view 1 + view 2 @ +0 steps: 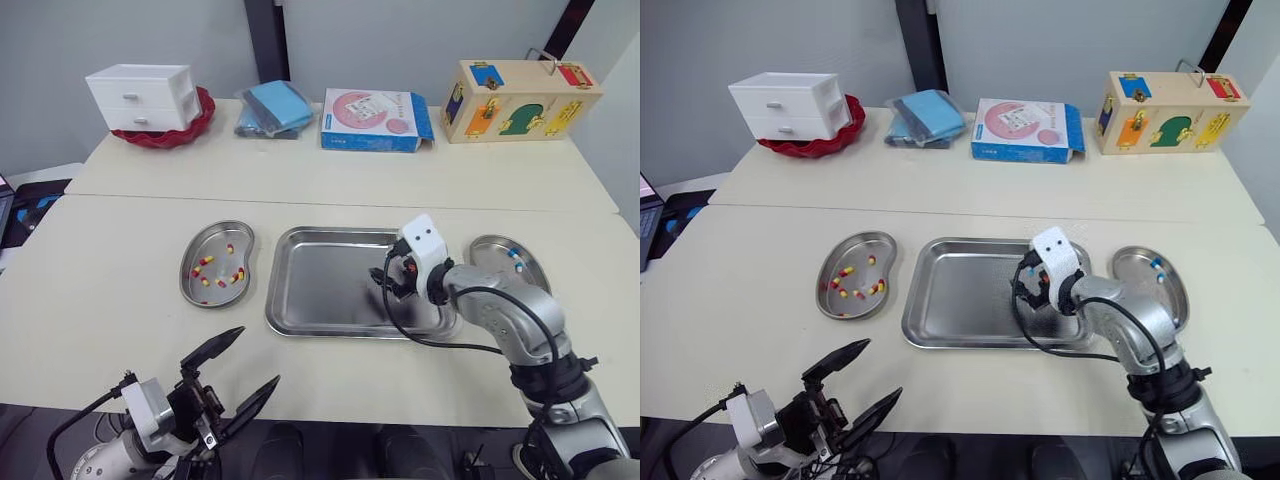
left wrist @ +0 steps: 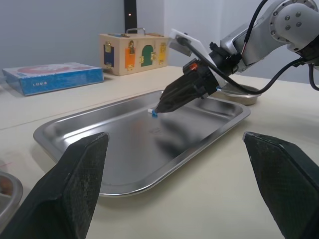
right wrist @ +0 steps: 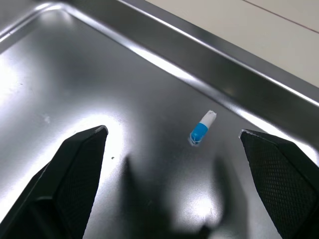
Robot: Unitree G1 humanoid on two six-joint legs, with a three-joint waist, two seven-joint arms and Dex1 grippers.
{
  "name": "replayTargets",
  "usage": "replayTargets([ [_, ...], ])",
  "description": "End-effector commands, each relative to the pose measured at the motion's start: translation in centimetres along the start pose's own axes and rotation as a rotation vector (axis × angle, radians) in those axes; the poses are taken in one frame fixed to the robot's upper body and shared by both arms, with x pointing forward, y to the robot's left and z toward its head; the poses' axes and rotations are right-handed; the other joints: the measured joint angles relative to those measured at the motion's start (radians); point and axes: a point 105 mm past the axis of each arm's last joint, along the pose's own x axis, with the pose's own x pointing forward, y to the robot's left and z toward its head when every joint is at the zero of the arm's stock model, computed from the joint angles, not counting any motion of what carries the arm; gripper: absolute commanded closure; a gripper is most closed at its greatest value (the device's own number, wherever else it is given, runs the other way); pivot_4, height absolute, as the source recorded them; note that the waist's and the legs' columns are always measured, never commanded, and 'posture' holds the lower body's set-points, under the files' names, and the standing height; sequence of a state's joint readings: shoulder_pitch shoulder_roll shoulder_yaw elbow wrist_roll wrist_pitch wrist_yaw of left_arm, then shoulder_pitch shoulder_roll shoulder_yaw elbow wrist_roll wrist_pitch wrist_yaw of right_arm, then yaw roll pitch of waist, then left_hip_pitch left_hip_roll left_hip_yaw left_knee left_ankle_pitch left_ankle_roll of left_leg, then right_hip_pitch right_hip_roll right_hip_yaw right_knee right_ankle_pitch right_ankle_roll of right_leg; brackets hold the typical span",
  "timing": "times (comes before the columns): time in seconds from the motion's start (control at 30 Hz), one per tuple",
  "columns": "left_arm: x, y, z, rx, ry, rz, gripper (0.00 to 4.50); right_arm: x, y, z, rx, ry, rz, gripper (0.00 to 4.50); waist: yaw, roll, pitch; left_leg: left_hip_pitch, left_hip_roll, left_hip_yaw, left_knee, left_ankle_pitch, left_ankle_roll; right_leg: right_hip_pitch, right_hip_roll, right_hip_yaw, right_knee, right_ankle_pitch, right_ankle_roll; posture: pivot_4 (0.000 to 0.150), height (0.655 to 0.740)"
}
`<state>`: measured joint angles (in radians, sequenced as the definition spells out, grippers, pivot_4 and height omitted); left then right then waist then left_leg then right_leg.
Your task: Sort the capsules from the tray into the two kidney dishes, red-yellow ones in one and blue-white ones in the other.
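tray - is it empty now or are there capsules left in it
Not empty: one blue-white capsule lies on the floor of the tray, loose between the open fingers of the right gripper.

The silver-grey right arm [image 1: 505, 320] carries a black cable [image 1: 430, 344] and a white box [image 1: 424, 243]. The left gripper [image 1: 235, 375] and right gripper [image 1: 387, 280] are black.

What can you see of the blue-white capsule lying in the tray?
The blue-white capsule is a small two-part pill, one half blue, the other white, glossy like plastic. It lies flat on the floor of the steel tray, close to one side wall. The right gripper hangs over it with fingers open on either side; neither finger touches it.
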<state>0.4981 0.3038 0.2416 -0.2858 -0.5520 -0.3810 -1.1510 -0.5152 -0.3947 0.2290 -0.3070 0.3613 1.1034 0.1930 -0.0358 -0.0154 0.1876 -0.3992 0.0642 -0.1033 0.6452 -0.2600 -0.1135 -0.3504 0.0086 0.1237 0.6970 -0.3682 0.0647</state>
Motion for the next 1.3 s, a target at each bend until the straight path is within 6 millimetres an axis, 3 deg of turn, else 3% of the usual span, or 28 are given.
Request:
replayTargets([
  [0.03,-0.4,-0.2,0.1,0.01,-0.028,0.004,0.03,0.5,-0.2,1.0,-0.018,-0.03,-0.046,0.0,-0.005,0.0,0.0,0.0,0.0,0.0,0.0,0.0,0.0,0.0,0.0,0.0,0.0,0.0,0.0,0.15,0.74],
  [0.2,-1.0,-0.2,-0.4,0.011,-0.029,0.018,0.03,1.7,0.0,0.9,-0.002,-0.013,-0.077,0.0,-0.015,0.0,0.0,0.0,0.0,0.0,0.0,0.0,0.0,-0.001,0.0,0.0,0.0,0.0,0.0,0.15,0.74],
  [0.3,-1.3,-0.3,-0.5,0.016,-0.031,0.011,0.0,2.1,0.1,0.7,0.0,-0.008,-0.086,0.54,-0.017,0.0,0.0,0.0,0.0,0.0,0.0,0.0,0.0,-0.001,0.0,0.0,0.0,0.0,0.0,0.15,0.74],
  [0.47,-1.5,-0.2,-0.6,0.018,-0.037,0.012,0.0,2.2,0.2,0.4,0.0,-0.01,-0.091,2.24,-0.02,0.0,0.0,0.0,0.0,0.0,-0.001,0.0,0.0,-0.001,0.0,0.0,0.0,0.0,0.0,0.15,0.74],
  [0.77,-1.0,0.0,0.1,0.016,-0.051,0.001,0.0,2.1,0.4,0.5,-0.021,-0.04,-0.088,4.48,-0.022,0.0,0.0,0.0,0.0,0.0,-0.001,0.0,0.0,-0.001,0.0,0.0,0.0,0.0,0.0,0.15,0.74],
  [0.87,-0.7,0.0,0.4,0.017,-0.052,-0.015,0.0,1.3,0.0,1.4,-0.034,-0.106,-0.078,4.48,-0.022,0.0,0.0,0.0,0.0,0.0,-0.001,0.0,0.0,-0.001,0.0,0.0,0.0,0.0,0.0,0.15,0.74],
  [1.0,-0.2,-0.2,0.9,0.02,-0.06,-0.06,0.0,-1.1,-1.2,2.2,-0.081,-0.193,-0.035,4.48,-0.019,0.001,0.0,-0.001,0.0,0.0,-0.001,0.0,0.0,-0.001,0.0,0.0,0.0,0.0,0.0,0.15,0.74],
  [1.17,0.8,-0.5,1.5,0.035,-0.087,-0.161,0.0,-6.0,-5.1,1.4,-0.133,-0.227,-0.052,4.48,-0.012,0.001,0.0,-0.001,0.0,0.0,-0.001,0.0,0.0,0.0,0.0,0.0,-0.001,0.0,0.0,0.15,0.74],
  [1.3,1.7,-1.0,1.8,0.031,-0.114,-0.256,0.0,-9.6,-8.5,-0.5,-0.132,-0.176,-0.107,4.48,-0.012,0.001,0.0,-0.001,0.0,0.0,-0.001,0.0,0.0,0.001,0.0,0.0,-0.001,0.0,0.0,0.15,0.74],
])
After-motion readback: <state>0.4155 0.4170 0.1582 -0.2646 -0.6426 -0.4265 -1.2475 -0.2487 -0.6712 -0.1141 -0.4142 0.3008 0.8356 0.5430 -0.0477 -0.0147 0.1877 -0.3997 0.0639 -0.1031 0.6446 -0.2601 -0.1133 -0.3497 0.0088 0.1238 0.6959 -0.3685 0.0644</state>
